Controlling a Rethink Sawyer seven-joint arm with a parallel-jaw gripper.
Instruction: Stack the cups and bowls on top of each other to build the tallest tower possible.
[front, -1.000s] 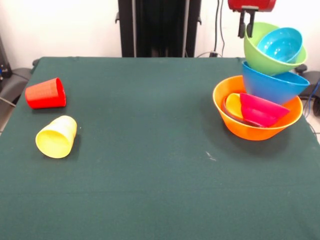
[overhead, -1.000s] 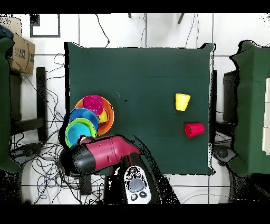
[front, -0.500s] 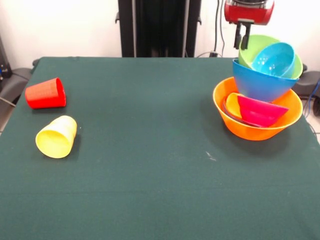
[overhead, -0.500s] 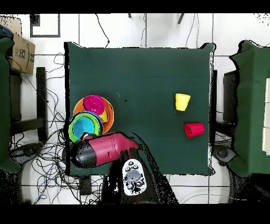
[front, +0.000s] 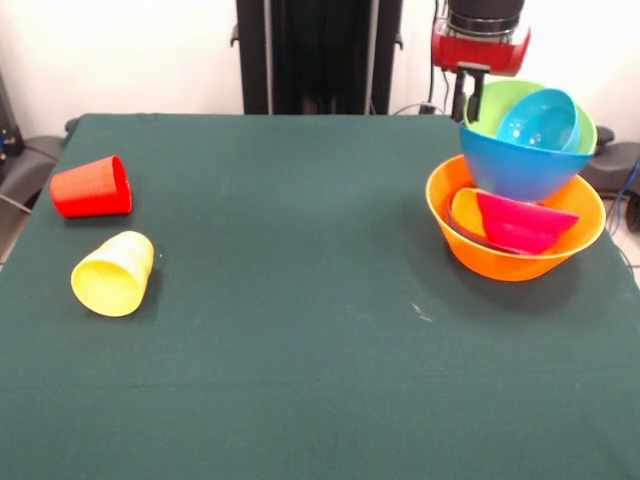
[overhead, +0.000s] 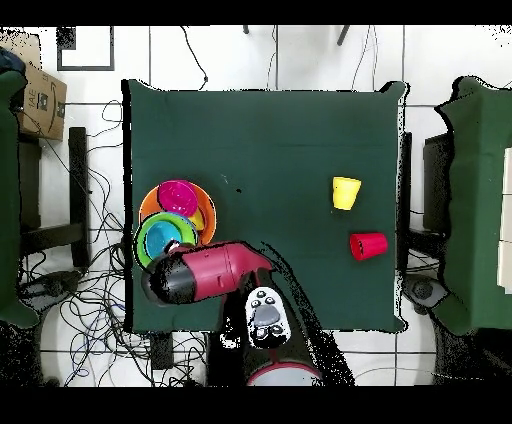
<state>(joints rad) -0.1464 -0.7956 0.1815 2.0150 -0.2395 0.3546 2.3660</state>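
Your gripper (front: 466, 92) has carried the blue bowl (front: 512, 165), green and light-blue nested inside, lower into the orange bowl (front: 520, 257); the claw is closed.

bright, even light; soft shadows under the bowls (front: 515, 190); focus sharp throughout.

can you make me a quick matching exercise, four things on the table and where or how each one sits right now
Things:
1. red cup
2. yellow cup
3. light-blue bowl
4. crimson bowl

States:
A. tilted inside the large orange bowl
B. nested in the lime green bowl, top of the pile
C. on its side, mouth toward the front camera
D. on its side, nearer the robot's edge of the table

Pairs: 1-D, 2-C, 3-B, 4-A
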